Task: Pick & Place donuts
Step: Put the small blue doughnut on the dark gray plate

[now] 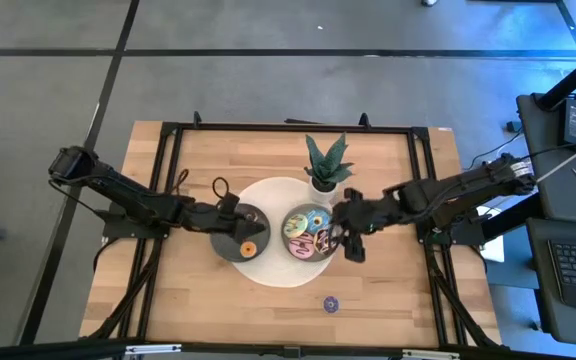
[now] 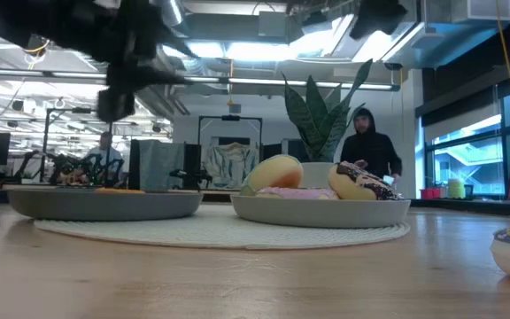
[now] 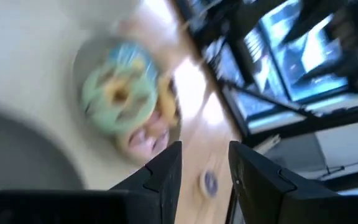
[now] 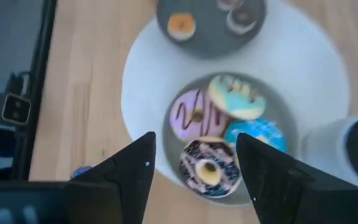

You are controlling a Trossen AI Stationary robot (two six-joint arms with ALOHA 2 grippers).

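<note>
Seen from overhead at a wooden table (image 1: 198, 290): a round white mat (image 1: 268, 272) near the middle, carrying two grey dishes side by side. On the left dish (image 1: 230, 250), nearer the table's left edge, one small orange donut (image 1: 249, 248) plus two more mini ones (image 4: 237, 19), visible best in the right wrist view. Piled in the right dish (image 1: 290, 243), four larger donuts: pink with dark squiggles (image 4: 192, 115), green and blue iced (image 4: 236, 95), bright blue (image 4: 257, 134), and dark sprinkled (image 4: 209, 167). Alone on bare wood near the front edge, well apart from the mat, a purple sprinkled donut (image 1: 330, 304). Behind the right dish, just beside the mat's back rim, a potted plant (image 1: 326, 165) in a white pot. Left gripper (image 1: 239, 217) hanging over the left dish, fingers (image 3: 166, 171) spread and holding nothing. Right gripper (image 1: 349, 240) poised at the right dish's outer rim, fingers (image 4: 135, 165) wide apart, likewise bare. Beyond the table in the level view, a hooded person (image 2: 366, 146) standing in the room, another person (image 2: 103, 158) seated farther off at left.
</note>
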